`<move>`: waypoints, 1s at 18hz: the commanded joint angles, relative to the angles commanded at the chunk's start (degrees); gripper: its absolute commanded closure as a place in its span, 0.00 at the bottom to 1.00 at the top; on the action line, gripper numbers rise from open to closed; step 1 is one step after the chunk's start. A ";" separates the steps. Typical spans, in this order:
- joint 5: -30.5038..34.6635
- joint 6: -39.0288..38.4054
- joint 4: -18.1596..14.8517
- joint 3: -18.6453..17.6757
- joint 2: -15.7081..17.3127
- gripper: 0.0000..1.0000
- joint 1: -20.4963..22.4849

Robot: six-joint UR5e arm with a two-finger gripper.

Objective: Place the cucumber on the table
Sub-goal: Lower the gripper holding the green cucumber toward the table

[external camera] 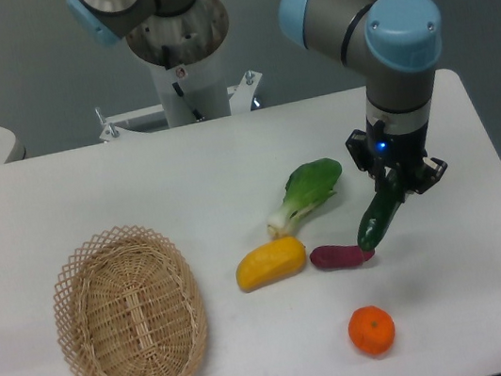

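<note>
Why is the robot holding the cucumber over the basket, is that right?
Not quite. The tool does hold the cucumber, but not over the basket. The camera view shows it far to the right of it, with its low end by the sweet potato.

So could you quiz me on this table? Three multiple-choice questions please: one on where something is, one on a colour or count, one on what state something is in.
1. Where is the basket?
A. at the left of the table
B. under the gripper
C. beside the orange

2. What colour is the round fruit nearest the front edge?
A. purple
B. orange
C. white

3. What is the gripper doing?
A. hanging open and empty
B. shut on the cucumber
C. resting inside the basket

Answers:
1 A: the basket sits apart at the left, away from the food.
2 B: the orange lies alone at the front.
3 B: the cucumber hangs tilted from the fingers, its lower end near the sweet potato.
</note>
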 joint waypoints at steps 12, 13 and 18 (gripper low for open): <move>0.35 -2.36 3.34 0.97 -4.74 0.82 -0.09; 0.35 -4.37 3.78 0.97 -5.36 0.82 -0.09; 0.53 -10.72 7.81 0.62 -8.87 0.82 -0.09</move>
